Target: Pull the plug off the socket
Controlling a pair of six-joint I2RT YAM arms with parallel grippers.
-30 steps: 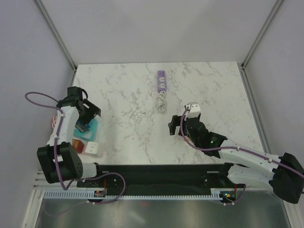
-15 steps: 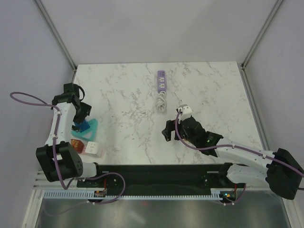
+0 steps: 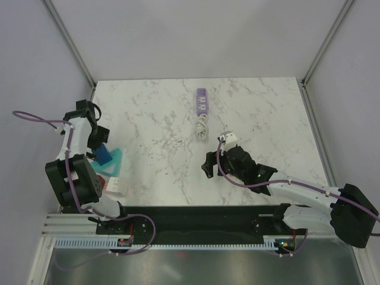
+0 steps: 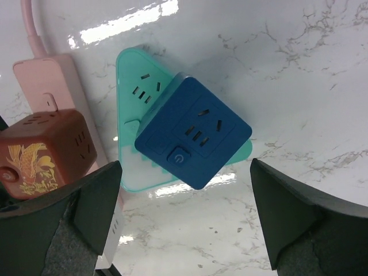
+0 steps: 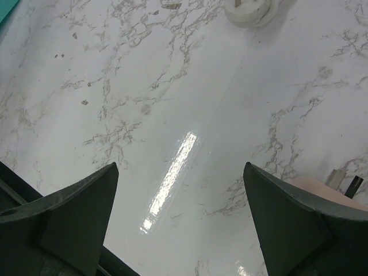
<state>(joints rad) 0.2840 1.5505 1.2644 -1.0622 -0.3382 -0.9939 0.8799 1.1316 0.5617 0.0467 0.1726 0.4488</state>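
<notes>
Gaping wide, left gripper [image 4: 185,168] over blue adapter [image 4: 192,135], right gripper [image 5: 180,168] over table [image 5: 172,86]

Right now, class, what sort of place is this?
Probably a robot lab test cell: left arm and right arm bolted at a marbled table, plain walls around it, a purple strip laid out as a prop.
</notes>
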